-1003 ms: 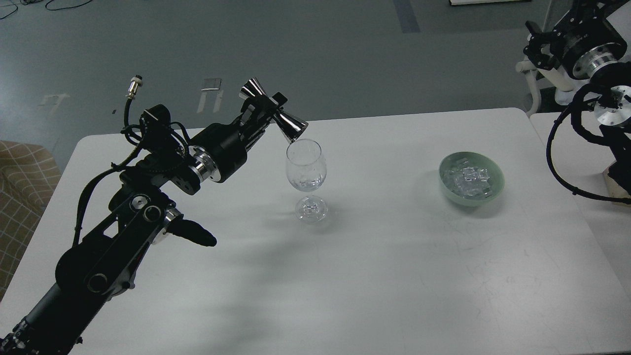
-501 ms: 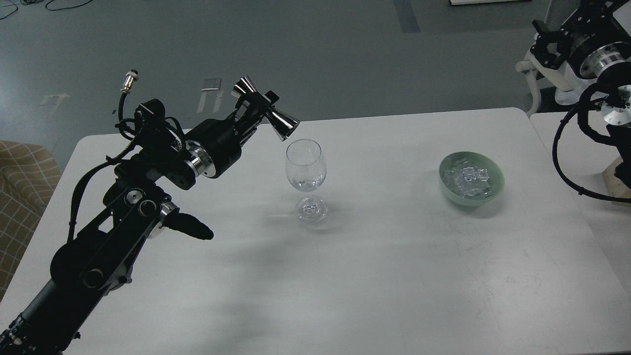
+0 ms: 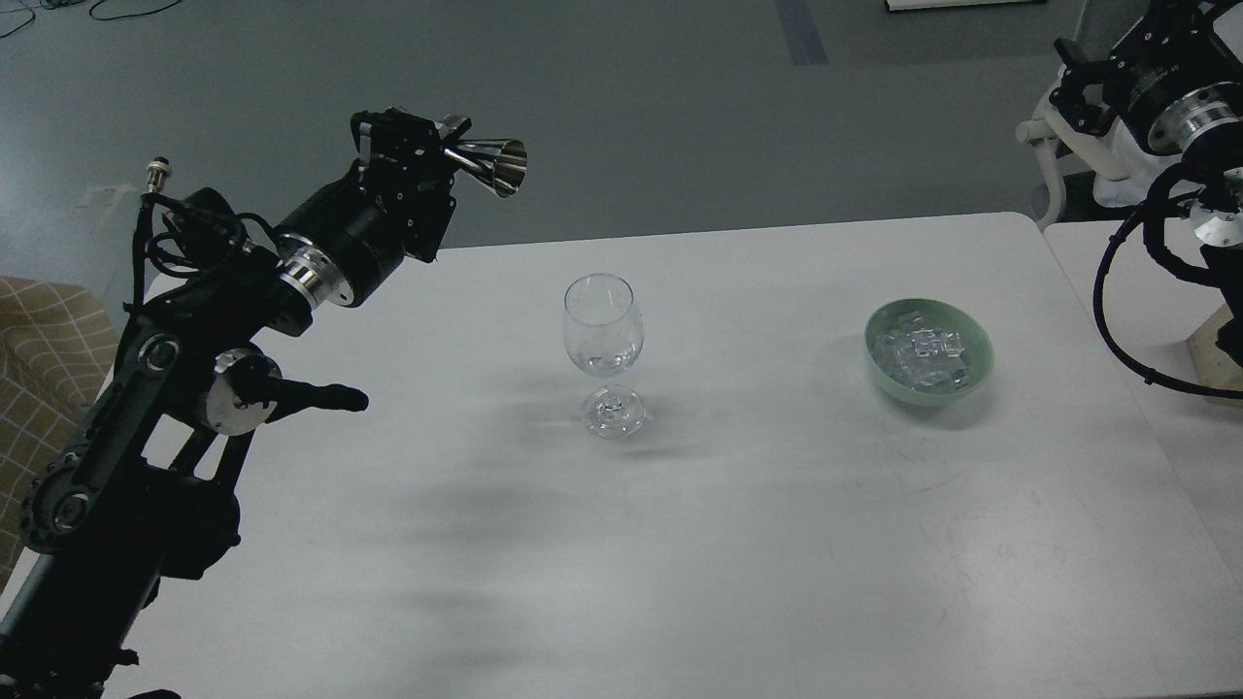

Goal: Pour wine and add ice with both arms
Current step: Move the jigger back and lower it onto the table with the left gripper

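A clear wine glass (image 3: 602,335) stands upright near the middle of the white table (image 3: 738,544). A little wine (image 3: 602,363) lies at the bottom of its bowl. My left gripper (image 3: 419,155) is shut on a shiny steel jigger (image 3: 484,161), held high above the table's far left edge, up and left of the glass, its open mouth facing right. A pale green bowl (image 3: 928,392) to the right holds a heap of ice (image 3: 923,351). My right gripper (image 3: 1073,83) hangs at the top right, off the table; its fingers cannot be told apart.
A second white table (image 3: 1136,301) adjoins on the right under the right arm's looping cable (image 3: 1107,320). A checked brown seat (image 3: 44,340) stands beyond the left edge. Grey floor lies behind the table.
My left arm has swung the jigger up and to the left, away from the glass rim, and turned it from tipped downward to roughly level. The right arm drifted slightly right.
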You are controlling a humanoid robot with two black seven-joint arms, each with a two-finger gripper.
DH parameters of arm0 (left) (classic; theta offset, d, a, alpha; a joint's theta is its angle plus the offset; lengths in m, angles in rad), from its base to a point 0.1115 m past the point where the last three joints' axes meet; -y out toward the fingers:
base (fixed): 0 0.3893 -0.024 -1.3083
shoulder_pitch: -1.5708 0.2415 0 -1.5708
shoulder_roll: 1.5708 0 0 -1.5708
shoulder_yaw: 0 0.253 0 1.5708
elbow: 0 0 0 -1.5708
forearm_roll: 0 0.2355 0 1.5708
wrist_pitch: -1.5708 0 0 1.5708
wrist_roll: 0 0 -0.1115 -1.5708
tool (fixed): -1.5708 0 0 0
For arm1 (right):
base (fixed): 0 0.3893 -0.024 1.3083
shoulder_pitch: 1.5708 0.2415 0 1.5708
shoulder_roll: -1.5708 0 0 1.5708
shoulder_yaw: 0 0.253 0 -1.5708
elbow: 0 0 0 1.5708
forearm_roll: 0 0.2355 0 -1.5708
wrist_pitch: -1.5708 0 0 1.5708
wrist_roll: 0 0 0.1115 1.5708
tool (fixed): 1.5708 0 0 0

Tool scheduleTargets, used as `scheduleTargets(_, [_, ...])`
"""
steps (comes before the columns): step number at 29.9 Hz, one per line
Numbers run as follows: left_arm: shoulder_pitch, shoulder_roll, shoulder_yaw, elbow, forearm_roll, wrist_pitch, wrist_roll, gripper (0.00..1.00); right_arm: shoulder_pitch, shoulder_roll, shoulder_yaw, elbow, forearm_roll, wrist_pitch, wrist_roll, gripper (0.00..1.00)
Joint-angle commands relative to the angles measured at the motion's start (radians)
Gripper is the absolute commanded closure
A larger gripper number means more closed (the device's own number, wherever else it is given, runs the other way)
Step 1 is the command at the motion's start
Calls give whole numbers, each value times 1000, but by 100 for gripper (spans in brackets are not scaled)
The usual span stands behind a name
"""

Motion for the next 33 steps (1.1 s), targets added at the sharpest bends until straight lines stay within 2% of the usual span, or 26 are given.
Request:
scheduleTargets(1, [41, 3, -94, 30, -216, 38, 8, 84, -21, -11, 0, 0, 0, 0, 0, 0])
scheduleTargets(3, [66, 2, -126, 31, -286, 55, 7, 84, -27, -19, 0, 0, 0, 0, 1, 0])
scheduleTargets(5, [108, 2, -144, 48, -316, 55, -13, 84, -30, -20, 0, 0, 0, 0, 0, 0])
scheduleTargets(8, [170, -3, -163, 85, -330, 50, -51, 84, -29, -22, 2, 0, 0, -6, 0, 0])
scheduleTargets(9, [193, -4, -179, 94, -331, 50, -80, 84, -29, -22, 3, 1, 0, -12, 0, 0])
scheduleTargets(11, [216, -18, -212, 121, -353, 56, -94, 85, -29, -22, 3, 1, 0, -15, 0, 0])
scheduleTargets(16, [236, -38, -252, 230, -546, 70, -100, 86, -30, -20, 0, 0, -1, -15, 0, 0])
scheduleTargets(20, [195, -40, -250, 471, -662, 99, -90, 89, -29, -14, 0, 3, -1, -25, -2, 0])
scheduleTargets(23, [181, -49, -250, 525, -689, 92, -102, 89, -21, -14, 2, 3, 0, -45, -3, 0])
scheduleTargets(30, [155, -60, -252, 569, -730, 56, -117, 88, -15, -19, 5, 4, 2, -65, -9, 0])
scheduleTargets(33, [110, -64, -250, 646, -735, 62, -116, 88, -20, -20, 3, 4, 2, -65, -9, 0])
